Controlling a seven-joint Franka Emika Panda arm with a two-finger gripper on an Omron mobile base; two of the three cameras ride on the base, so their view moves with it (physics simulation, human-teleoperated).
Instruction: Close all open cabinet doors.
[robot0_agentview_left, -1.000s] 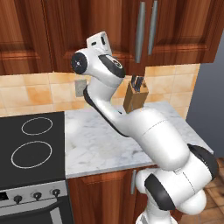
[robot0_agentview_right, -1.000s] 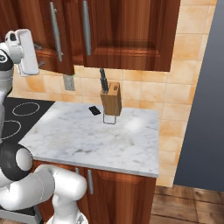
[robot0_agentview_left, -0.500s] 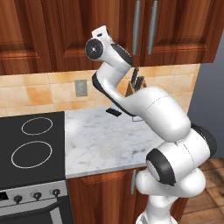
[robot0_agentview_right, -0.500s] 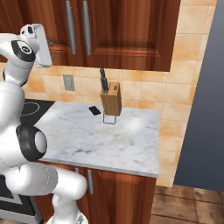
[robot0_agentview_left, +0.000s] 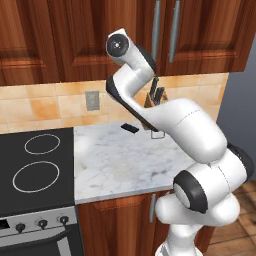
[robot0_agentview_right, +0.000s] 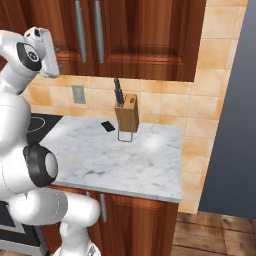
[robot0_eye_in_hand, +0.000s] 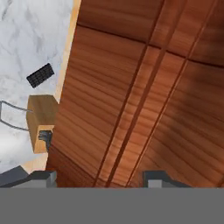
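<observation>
Gripper (robot0_eye_in_hand: 98, 178): open, holding nothing, facing cabinet doors (robot0_eye_in_hand: 144, 87).
Technique: press flat and square until both doors (robot0_agentview_left: 200, 30) sit flush.

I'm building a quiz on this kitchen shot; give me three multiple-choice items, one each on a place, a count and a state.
1. Where does the knife block stand?
A. on the stove
B. on the marble counter near the tiled wall
C. on the floor

2. How many long silver handles show on the upper cabinet doors in the right base view?
A. two
B. four
C. none

3. How do those two doors look?
A. wide open
B. removed
C. flush, apparently shut

Answers: 1 B, the block sits at the counter's back; 2 A, two bars hang side by side; 3 C, both fronts lie in one plane.
</observation>
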